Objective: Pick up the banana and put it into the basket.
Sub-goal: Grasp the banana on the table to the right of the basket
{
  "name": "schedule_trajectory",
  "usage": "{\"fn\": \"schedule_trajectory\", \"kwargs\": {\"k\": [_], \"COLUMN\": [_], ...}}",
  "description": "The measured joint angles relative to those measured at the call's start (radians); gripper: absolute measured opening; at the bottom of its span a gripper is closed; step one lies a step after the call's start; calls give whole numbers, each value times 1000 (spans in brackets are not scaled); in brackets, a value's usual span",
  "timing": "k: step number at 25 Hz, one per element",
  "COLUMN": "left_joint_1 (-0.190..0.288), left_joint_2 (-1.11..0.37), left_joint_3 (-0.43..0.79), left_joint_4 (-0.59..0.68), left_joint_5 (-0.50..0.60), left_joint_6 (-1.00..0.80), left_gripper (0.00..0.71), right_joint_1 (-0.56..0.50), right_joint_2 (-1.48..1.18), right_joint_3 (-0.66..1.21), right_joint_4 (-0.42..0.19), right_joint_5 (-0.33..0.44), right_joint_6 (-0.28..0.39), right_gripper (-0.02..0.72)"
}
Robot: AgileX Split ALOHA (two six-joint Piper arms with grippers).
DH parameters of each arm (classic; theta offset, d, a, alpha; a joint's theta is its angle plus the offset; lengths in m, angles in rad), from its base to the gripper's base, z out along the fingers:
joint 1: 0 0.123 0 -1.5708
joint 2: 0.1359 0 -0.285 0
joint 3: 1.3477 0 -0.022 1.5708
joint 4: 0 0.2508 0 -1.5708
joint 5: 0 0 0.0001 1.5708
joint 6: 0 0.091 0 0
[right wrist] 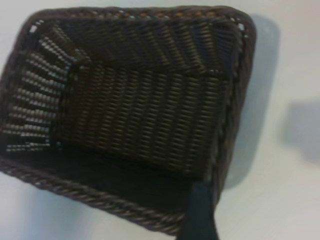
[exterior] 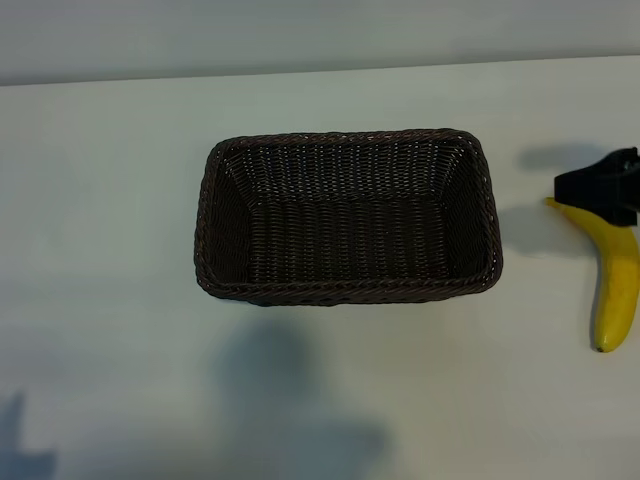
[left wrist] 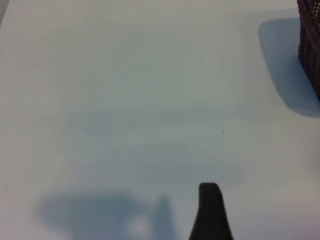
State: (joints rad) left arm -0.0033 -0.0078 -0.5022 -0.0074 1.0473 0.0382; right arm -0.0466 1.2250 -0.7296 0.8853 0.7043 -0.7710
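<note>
Lying near the table's right edge, banana (exterior: 618,283), right gripper (exterior: 603,186) jaws wide above it, basket (exterior: 347,216) centered.

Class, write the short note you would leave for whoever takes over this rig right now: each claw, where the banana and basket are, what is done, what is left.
Right claw: open, holding nothing, at the table's right edge over the banana's upper end.
Left claw: open, holding nothing; only one fingertip shows, over bare table off to one side of the basket.
Banana: lying on the table to the right of the basket, apart from it.
Basket: mid-table, nothing in it.
Done: nothing placed yet.
Left: grasp the banana, lift it, put it in the basket.
</note>
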Motion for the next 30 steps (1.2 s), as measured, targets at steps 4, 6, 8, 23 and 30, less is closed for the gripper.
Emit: {"fn": "schedule_trajectory", "kwargs": {"k": [4,6,8,23,30], "left_joint_1": [0,0,0,0,0], "left_joint_2": [0,0,0,0,0], "left_joint_3": [0,0,0,0,0], "left_joint_4": [0,0,0,0,0], "left_joint_5": [0,0,0,0,0], "left_joint_6": [0,0,0,0,0], "left_gripper": [550,550,550,550,550], "right_joint_1": [0,0,0,0,0], "right_joint_2": [115,173,223,389,461], "right_joint_3": [-79,-116,-147,-198,-198], "right_joint_4": [-80,-139,-212,-761,-767], "right_joint_5": [5,5,5,5,-12], "right_joint_6": [67,121,183,639,644], "right_gripper": [593,593,593,593,593]}}
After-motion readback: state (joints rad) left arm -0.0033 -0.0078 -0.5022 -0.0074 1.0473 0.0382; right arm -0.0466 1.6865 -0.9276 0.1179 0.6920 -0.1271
